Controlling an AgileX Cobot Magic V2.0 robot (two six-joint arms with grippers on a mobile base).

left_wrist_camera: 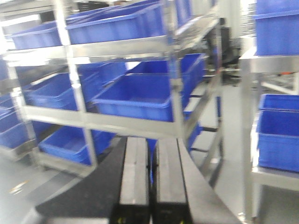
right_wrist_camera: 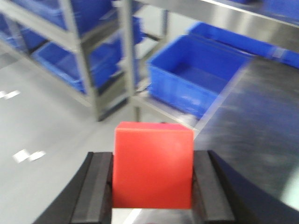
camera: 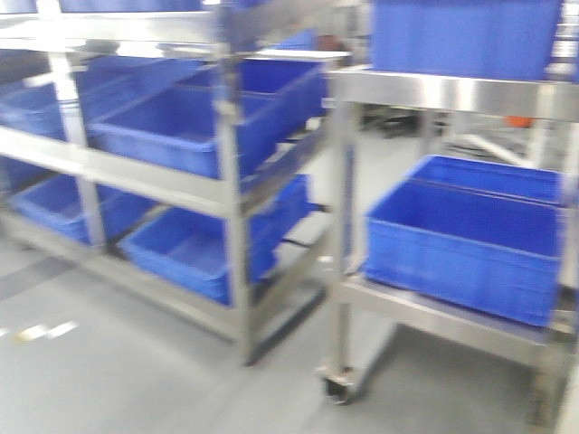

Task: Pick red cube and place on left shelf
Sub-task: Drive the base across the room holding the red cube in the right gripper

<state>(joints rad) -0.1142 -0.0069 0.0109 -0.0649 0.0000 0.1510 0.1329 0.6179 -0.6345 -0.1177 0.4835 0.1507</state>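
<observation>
Here we have the right tool [right_wrist_camera: 153, 186] clamped on the cube [right_wrist_camera: 153, 154], red and square-on to the wrist camera, one dark finger [right_wrist_camera: 99, 186] pressed to each side. The cube sits in the air above the grey floor [right_wrist_camera: 51, 121], well apart from any rack. Up and to the left in that view we see the shelf [right_wrist_camera: 74, 42], steel posts and rails with blue crates on its tiers.

Over on the left wrist view, the left tool [left_wrist_camera: 150, 172] is narrow: its two pads lie side by side with only a thin slit between them, and nothing is held. Beyond it we look straight at the shelf [left_wrist_camera: 117, 49], crates [left_wrist_camera: 135, 95] on every level.

From the front, all a bit blurred, the shelf [camera: 154, 176] fills the left half, its crates [camera: 172, 131] tilted down toward us. To the right stands a second rack [camera: 452, 90] on a caster [camera: 336, 387], carrying a big crate [camera: 466, 240] on its lower level
</observation>
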